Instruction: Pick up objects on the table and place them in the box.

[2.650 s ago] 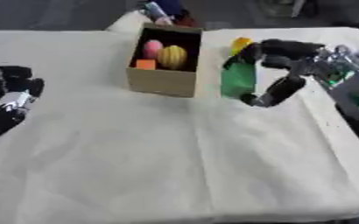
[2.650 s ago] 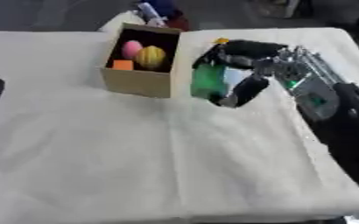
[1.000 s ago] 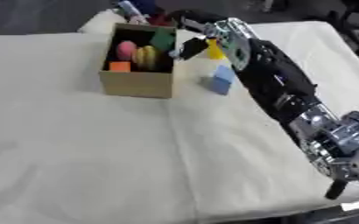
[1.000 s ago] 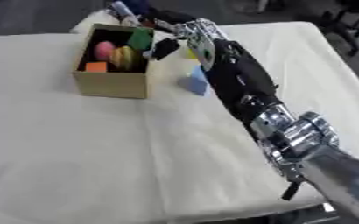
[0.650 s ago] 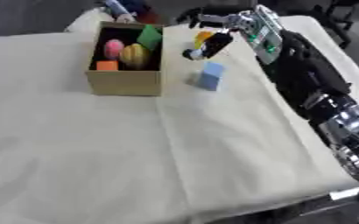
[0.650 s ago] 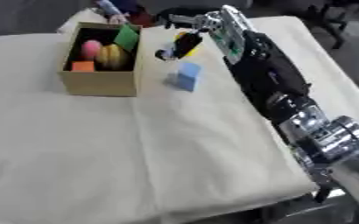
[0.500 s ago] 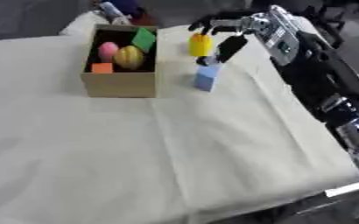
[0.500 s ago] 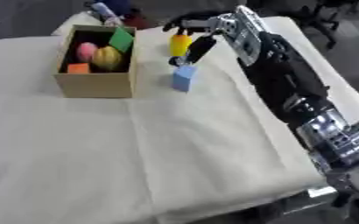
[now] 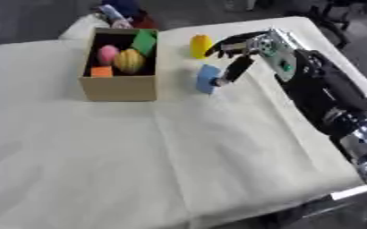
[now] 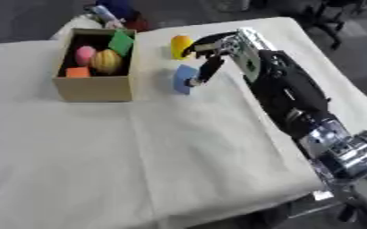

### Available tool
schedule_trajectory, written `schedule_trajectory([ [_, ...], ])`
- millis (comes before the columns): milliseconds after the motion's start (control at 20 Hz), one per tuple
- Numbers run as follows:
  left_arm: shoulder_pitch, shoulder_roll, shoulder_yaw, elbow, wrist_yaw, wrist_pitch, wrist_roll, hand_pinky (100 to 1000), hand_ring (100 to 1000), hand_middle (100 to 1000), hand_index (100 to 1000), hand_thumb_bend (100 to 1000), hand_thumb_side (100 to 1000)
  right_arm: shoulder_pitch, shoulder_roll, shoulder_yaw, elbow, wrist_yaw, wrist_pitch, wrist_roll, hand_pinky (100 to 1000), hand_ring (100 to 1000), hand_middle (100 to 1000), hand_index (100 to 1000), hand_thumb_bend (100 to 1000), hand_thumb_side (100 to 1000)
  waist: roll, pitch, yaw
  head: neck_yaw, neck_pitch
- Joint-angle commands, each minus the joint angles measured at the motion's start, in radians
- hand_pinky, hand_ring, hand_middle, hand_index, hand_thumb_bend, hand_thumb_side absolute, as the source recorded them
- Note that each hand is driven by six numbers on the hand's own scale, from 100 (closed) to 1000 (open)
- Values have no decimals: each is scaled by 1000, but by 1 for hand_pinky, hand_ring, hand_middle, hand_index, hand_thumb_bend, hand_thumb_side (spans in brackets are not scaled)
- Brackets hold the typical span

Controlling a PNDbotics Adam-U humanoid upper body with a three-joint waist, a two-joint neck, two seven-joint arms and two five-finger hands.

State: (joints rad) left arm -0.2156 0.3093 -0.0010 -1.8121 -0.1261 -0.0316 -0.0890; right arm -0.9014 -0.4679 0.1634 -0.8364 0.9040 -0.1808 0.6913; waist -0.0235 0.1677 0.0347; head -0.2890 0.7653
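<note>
The box (image 9: 117,87) holds pink, yellow, orange and green pieces, while the right hand (image 9: 239,49), fingers spread, holds nothing beside the blue block (image 9: 208,78).

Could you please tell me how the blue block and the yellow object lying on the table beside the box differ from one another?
The blue block is flat-faced with corners, while the yellow object is rounded. The blue block lies nearer the camera, level with the box's front part; the yellow object sits farther back. The right hand's thumb tip is at the blue block's edge, whereas its fingers reach toward the yellow object. Both rest on the white cloth outside the box.
</note>
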Motion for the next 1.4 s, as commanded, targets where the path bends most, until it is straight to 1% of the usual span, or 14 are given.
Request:
schedule_trajectory([
  [50,-6,20,8,-10,-3,0,-3,749,707,656,736,460,560,-29,2,-27,46,41,6,-34,866,933,1000,1000,368,512,16,-31,0,1,5],
  [150,-6,20,8,-10,-2,0,-3,749,707,656,736,461,561,-32,10,-33,62,54,4,-61,853,918,975,1000,369,518,16,-30,2,1,5],
  [300,-4,20,9,-9,-2,1,-2,748,707,655,735,462,561,-36,16,-35,62,70,-6,-118,828,878,868,1000,377,511,16,-30,4,1,5],
  [350,-4,20,9,-9,-2,2,-1,748,706,655,735,461,561,-38,17,-36,60,73,-9,-138,813,839,782,970,375,500,16,-30,4,1,5],
  [500,-4,19,9,-8,-2,3,0,747,706,655,735,459,561,-42,18,-35,50,73,-23,-200,793,797,695,864,363,458,14,-31,4,2,5],
  [550,-4,19,9,-7,-1,3,0,747,706,654,735,459,561,-44,18,-34,46,73,-26,-217,782,776,650,803,344,430,13,-32,4,2,5],
  [600,-4,19,8,-7,-1,3,0,747,706,654,735,459,561,-46,17,-33,41,70,-30,-232,777,767,632,785,336,416,13,-32,5,3,5],
  [650,-3,19,8,-7,-1,4,0,747,705,654,735,458,561,-49,16,-32,36,68,-32,-243,762,737,578,731,312,366,13,-33,5,4,5],
  [750,-3,19,9,-6,-1,4,1,746,705,654,735,458,560,-56,14,-31,29,64,-34,-256,749,713,548,700,286,335,12,-34,6,5,5],
  [950,-2,20,9,-7,0,4,2,746,705,654,735,457,560,-73,10,-39,13,28,-33,-266,738,688,532,690,245,304,10,-36,10,7,5],
  [1150,-3,20,7,-7,-1,4,1,746,709,654,735,457,559,-123,10,-45,-16,-13,-23,-285,732,674,528,689,225,268,4,-39,22,10,5],
  [1200,-4,20,6,-7,-1,4,0,746,709,654,735,458,558,-140,14,-43,-22,-18,-22,-291,731,673,529,690,199,335,3,-40,28,11,5],
  [1250,-5,19,5,-7,0,3,-1,745,710,654,735,458,558,-156,20,-43,-26,-22,-21,-297,730,670,527,690,216,254,1,-40,34,10,5],
  [1400,-12,18,1,-8,1,2,-5,745,710,653,735,458,557,-195,46,-44,-23,-22,-13,-319,729,670,532,696,206,248,-1,-38,57,0,2],
])
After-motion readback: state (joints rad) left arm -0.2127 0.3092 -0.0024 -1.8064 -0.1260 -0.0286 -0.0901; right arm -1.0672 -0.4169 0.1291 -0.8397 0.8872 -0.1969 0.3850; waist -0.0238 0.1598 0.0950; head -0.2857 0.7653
